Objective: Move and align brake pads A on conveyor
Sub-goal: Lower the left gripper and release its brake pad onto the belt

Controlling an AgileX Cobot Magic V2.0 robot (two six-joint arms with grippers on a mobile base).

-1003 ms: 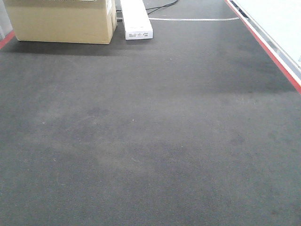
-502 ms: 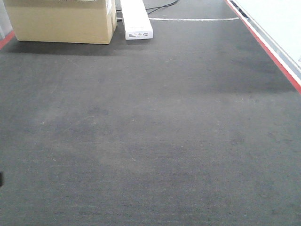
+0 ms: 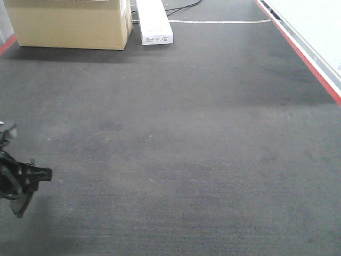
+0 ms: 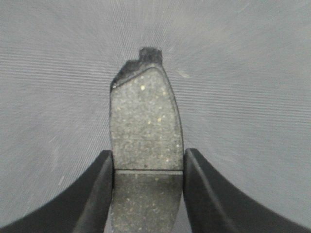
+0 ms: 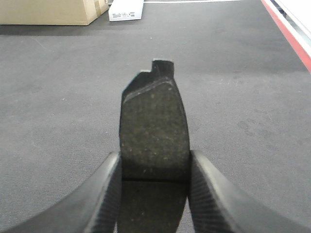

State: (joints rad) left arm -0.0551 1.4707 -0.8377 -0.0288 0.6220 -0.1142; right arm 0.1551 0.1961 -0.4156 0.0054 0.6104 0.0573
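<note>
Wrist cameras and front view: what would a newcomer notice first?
Each wrist view is filled by a dark speckled brake pad: the left pad in the left pincer, the right pad in the right pincer. In the front view, a cardboard box and a white box sit at the far end of the black belt, and the left arm juts in at lower left.

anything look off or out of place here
Nothing stands out. The left tool holds its brake pad squarely at the groove, the right tool likewise its pad. The conveyor shows only faint pale scuffs.
</note>
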